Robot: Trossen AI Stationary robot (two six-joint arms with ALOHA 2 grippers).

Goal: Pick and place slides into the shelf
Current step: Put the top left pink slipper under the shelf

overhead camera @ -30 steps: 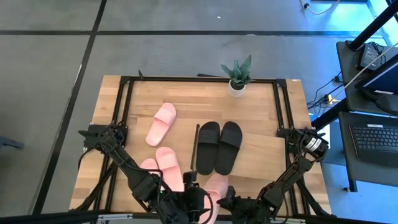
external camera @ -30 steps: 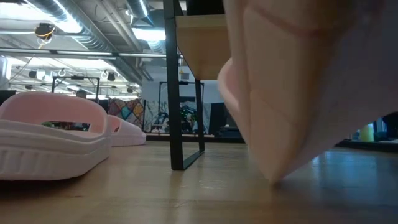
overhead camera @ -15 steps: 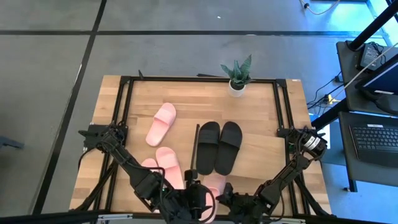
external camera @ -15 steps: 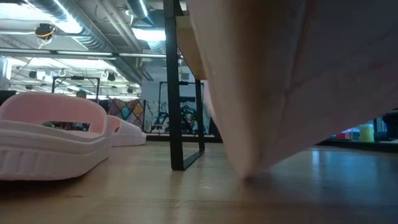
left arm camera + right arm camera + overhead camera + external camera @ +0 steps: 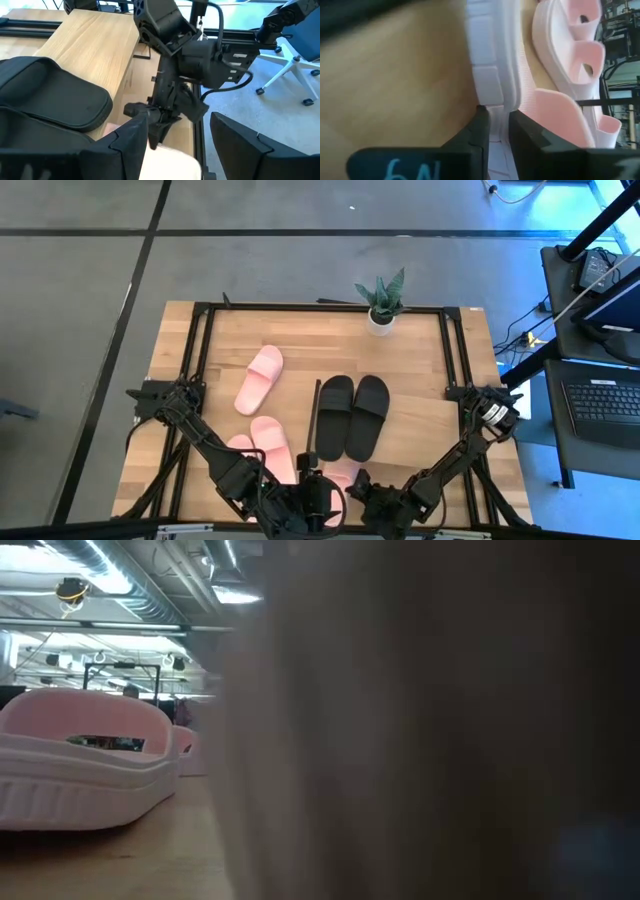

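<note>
Pinching a pale pink slide's (image 5: 492,65) edge, the right hand (image 5: 495,132) stands nearly closed.

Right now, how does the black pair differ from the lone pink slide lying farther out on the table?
The black pair sits as two slides side by side on the shelf top; the lone pink slide lies by itself on the bare table. The black pair points nearly straight across the table, while the lone pink slide lies at a slant. Both rest sole down, straps up, and neither gripper touches them.
</note>
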